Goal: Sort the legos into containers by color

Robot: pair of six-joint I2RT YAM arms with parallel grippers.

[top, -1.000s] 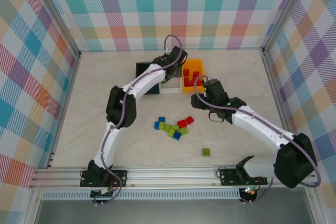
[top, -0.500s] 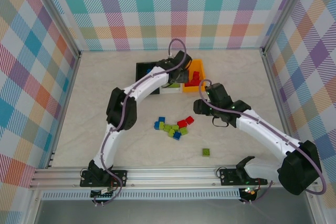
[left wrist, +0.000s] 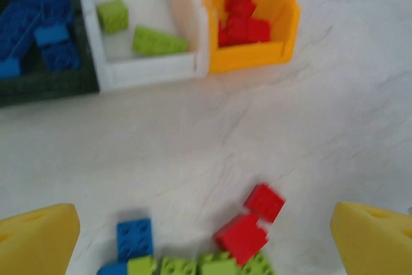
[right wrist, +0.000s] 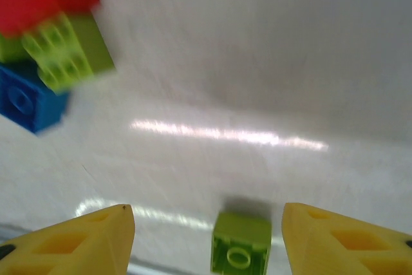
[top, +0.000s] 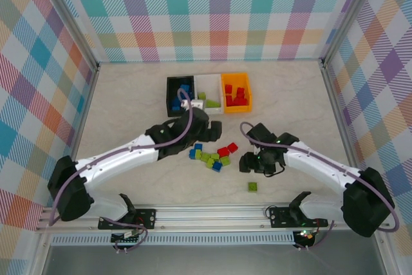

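Three bins stand in a row at the back: black (top: 169, 96) with blue bricks, white (top: 210, 82) with two lime bricks (left wrist: 158, 41), orange (top: 236, 76) with red bricks (left wrist: 241, 20). A loose pile of blue, lime and red legos (top: 212, 155) lies mid-table. My left gripper (top: 200, 135) hovers open just behind the pile, and its yellow fingertips (left wrist: 35, 239) flank a blue brick (left wrist: 135, 237) and two red bricks (left wrist: 248, 227). My right gripper (right wrist: 209, 239) is open, low over the table, with a lone lime brick (right wrist: 241, 247) between its fingers, apart from both.
The lone lime brick (top: 253, 187) lies nearer the front rail than the pile. The pile's edge (right wrist: 61, 49) is at the upper left of the right wrist view. Plaid walls enclose the table on three sides, and bare marble surface lies left and right.
My left arm has swung back from the bins down to the pile. My right arm has drawn away from the orange bin toward the front, to the lone lime brick.
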